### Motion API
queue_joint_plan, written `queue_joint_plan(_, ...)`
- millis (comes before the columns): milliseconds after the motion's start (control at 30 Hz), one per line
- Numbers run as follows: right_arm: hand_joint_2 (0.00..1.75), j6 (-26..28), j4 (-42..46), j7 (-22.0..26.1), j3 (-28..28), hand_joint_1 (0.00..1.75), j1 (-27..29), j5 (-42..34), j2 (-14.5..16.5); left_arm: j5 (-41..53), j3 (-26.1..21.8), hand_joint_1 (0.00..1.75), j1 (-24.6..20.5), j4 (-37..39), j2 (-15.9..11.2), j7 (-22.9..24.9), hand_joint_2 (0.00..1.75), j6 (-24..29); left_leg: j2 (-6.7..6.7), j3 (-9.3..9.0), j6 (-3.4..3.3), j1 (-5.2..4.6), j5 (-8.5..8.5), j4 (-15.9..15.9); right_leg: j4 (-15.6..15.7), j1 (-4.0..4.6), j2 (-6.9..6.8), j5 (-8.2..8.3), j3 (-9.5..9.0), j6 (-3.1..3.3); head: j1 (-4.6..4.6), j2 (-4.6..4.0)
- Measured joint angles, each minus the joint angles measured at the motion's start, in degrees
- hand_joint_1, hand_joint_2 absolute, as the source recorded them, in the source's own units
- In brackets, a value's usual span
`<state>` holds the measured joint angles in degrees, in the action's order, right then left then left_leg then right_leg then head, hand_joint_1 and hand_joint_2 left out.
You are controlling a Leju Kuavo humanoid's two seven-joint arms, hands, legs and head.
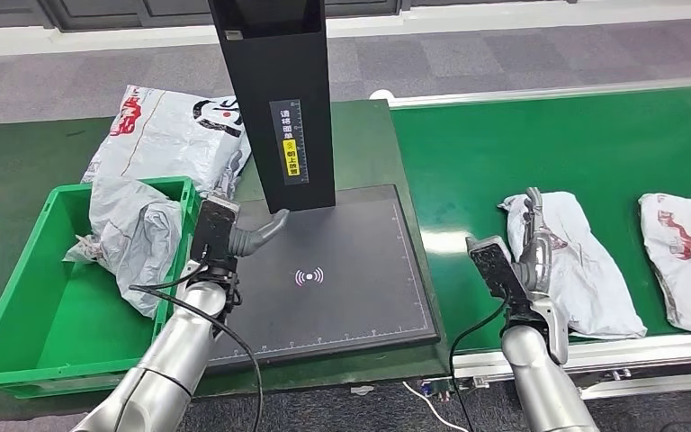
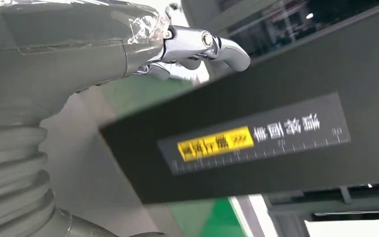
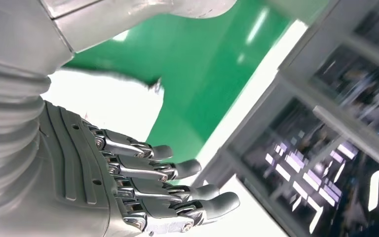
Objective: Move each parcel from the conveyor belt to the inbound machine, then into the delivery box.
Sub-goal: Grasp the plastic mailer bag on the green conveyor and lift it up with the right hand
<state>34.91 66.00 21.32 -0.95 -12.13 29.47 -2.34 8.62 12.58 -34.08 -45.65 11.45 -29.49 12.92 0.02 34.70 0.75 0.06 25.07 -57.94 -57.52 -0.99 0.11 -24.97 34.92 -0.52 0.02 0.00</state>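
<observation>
Grey carpet floor runs behind a dark green table in the head view, and a bright green conveyor belt stretches off to the right. On the table sits the inbound machine, a flat black pad with a tall black column rising from its far edge. Left of it, a green delivery box holds a crumpled grey parcel, and a white printed parcel lies on the table behind the box. The left hand hovers at the pad's left edge, between box and column, fingers apart and holding nothing. The right hand stands upright over the near side of a white parcel on the belt, fingers spread; whether it touches the bag cannot be told. Another white parcel lies further right on the belt. From the left wrist, the fingers reach out empty beside the black column with its yellow label. From the right wrist, the fingers are extended and apart, empty, with the white parcel and green belt beyond them.
</observation>
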Motion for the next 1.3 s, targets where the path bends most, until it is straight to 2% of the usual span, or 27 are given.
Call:
queue_joint_plan(167, 1.75, 4.6, -10.0, -1.6, 3.2, 0.0, -5.3, 8.4, -1.2, -2.5, 2.3, 0.0, -0.9, 3.2, 1.8, -2.1, 1.75, 0.3, -0.03, -0.01, -0.03, 0.0, -0.05, 0.0, 0.0, 0.02, -0.01, 0.0, 0.0, 0.0, 0.0, 0.0)
queue_joint_plan(333, 1.75, 4.9, -18.8, -6.6, 10.2, 0.0, -9.0, 19.9, -2.8, -3.3, 3.8, 0.0, -2.1, 6.0, 2.7, -3.1, 1.75, -0.6, -0.05, 0.02, -0.05, 0.0, -0.05, 0.0, 0.0, 0.0, -0.03, 0.0, 0.0, 0.0, 0.0, 0.0)
queue_joint_plan(433, 1.75, 4.9, -23.4, -9.2, 13.6, 0.0, -10.5, 24.2, -4.0, -3.6, 4.4, 0.0, -2.5, 7.6, 3.0, -3.7, 1.75, -1.0, -0.05, 0.03, -0.06, 0.0, -0.03, 0.0, 0.0, 0.0, -0.02, 0.0, 0.0, 0.0, 0.0, 0.0)
queue_joint_plan(600, 1.75, 4.1, -32.2, -16.0, 16.6, 0.0, -13.3, 29.9, -6.3, -3.8, 5.1, 0.0, -3.2, 9.7, 3.2, -4.2, 1.75, -1.8, -0.05, 0.03, -0.08, 0.0, -0.02, 0.0, 0.0, 0.0, -0.03, 0.0, 0.0, 0.0, 0.01, 0.0)
queue_joint_plan(800, 1.75, -0.9, -39.6, -26.5, 16.8, 0.0, -15.0, 35.0, -8.9, -3.3, 5.4, 0.0, -3.4, 10.9, 3.2, -4.0, 1.75, -2.2, -0.06, 0.03, -0.08, 0.0, -0.02, 0.0, 0.0, 0.0, -0.04, 0.0, 0.0, 0.0, 0.01, 0.0)
queue_joint_plan(933, 1.75, -4.0, -42.1, -30.0, 16.8, 0.0, -15.7, 36.9, -10.1, -3.0, 5.5, 0.0, -3.5, 11.3, 3.2, -4.0, 1.75, -2.2, -0.06, 0.03, -0.08, 0.0, -0.02, 0.0, 0.0, 0.0, -0.03, 0.0, 0.0, 0.0, 0.01, 0.0)
queue_joint_plan(1033, 1.75, -8.8, -43.5, -33.5, 16.7, 0.0, -16.1, 38.8, -10.8, -2.7, 5.9, 0.0, -3.6, 11.3, 3.2, -3.8, 1.75, -2.2, -0.09, 0.04, -0.08, 0.0, -0.02, 0.0, 0.0, 0.0, -0.07, -0.01, 0.0, -0.01, 0.0, 0.0)
queue_joint_plan(1100, 1.75, -13.9, -44.4, -36.0, 16.6, 0.0, -16.4, 40.4, -11.2, -2.5, 6.0, 0.0, -3.7, 11.3, 3.2, -3.5, 1.75, -2.1, -0.11, 0.04, -0.08, 0.0, -0.02, 0.0, 0.0, 0.0, -0.1, -0.01, -0.01, -0.02, 0.0, 0.0)
queue_joint_plan(1233, 1.75, -27.3, -45.6, -39.4, 15.6, 1.48, -17.2, 43.8, -11.4, -1.9, 6.0, 0.0, -4.2, 11.7, 3.4, -2.9, 1.75, -1.7, -0.07, -0.09, -0.08, 0.02, -0.01, 0.0, 0.0, 0.04, -0.05, -0.02, -0.12, -0.03, 0.01, 0.0)
queue_joint_plan(1300, 1.75, -32.3, -46.0, -38.9, 14.7, 1.48, -17.7, 44.3, -11.5, -1.8, 6.0, 0.0, -4.4, 12.0, 3.6, -2.8, 1.75, -1.6, -0.05, -0.22, -0.09, 0.06, 0.0, 0.0, 0.1, 0.12, -0.03, -0.03, -0.28, -0.05, 0.0, 0.0)
